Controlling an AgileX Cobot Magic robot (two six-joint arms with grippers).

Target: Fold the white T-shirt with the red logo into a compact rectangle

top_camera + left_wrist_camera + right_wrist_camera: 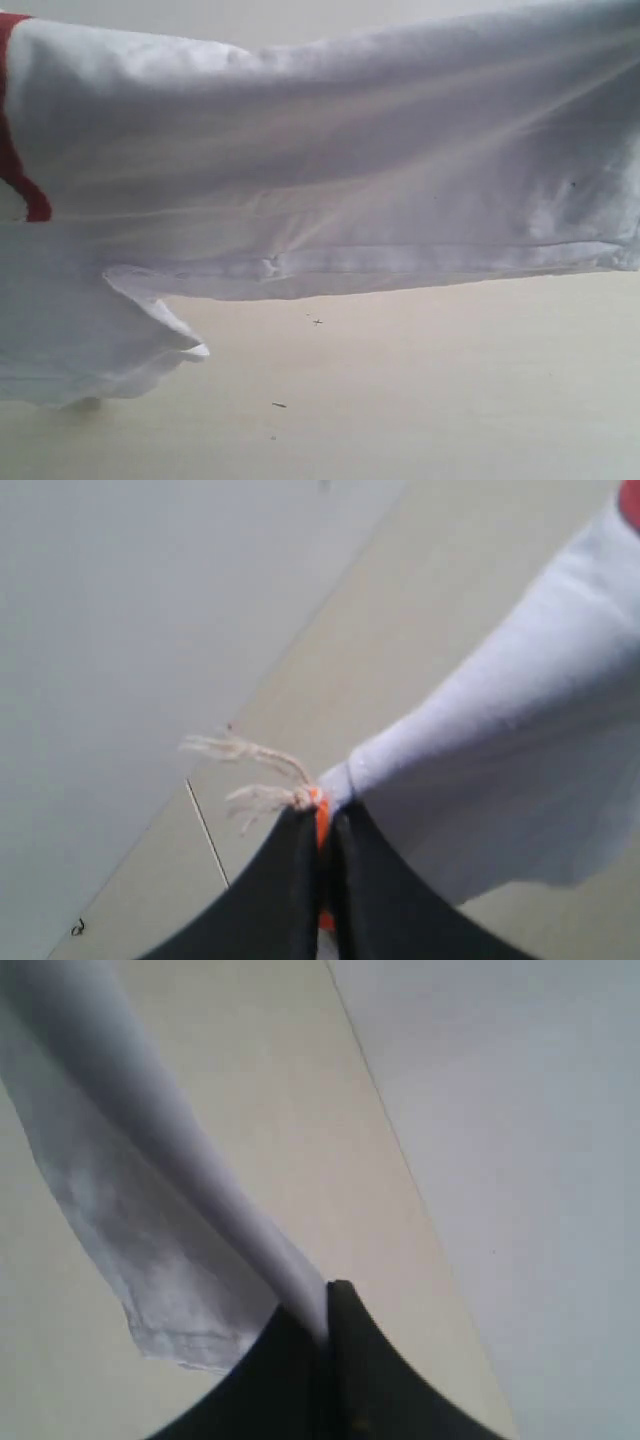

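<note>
**Item:** white T-shirt (350, 150). Lifted above the table (450, 400) and stretched across the exterior view from 9 to 3 o'clock. A stitched hem runs along its lower edge. A loose flap sags toward 8 o'clock; whether it touches the tabletop cannot be told.

**Marking:** red logo (12, 150). Only a narrow strip shows, at the 9–10 o'clock edge of that view.

**Left gripper** (325, 815): black fingers pressed together, pinching the shirt at a small orange tag (320, 802). Pale frayed threads (250, 765) stick out just beside the tips.

**Right gripper** (328, 1305): fingers pressed together, pinching a fold of the shirt, with cloth stretching away from the tips.

**Surroundings:** grey wall (530, 1160) beyond the table edge.
</note>
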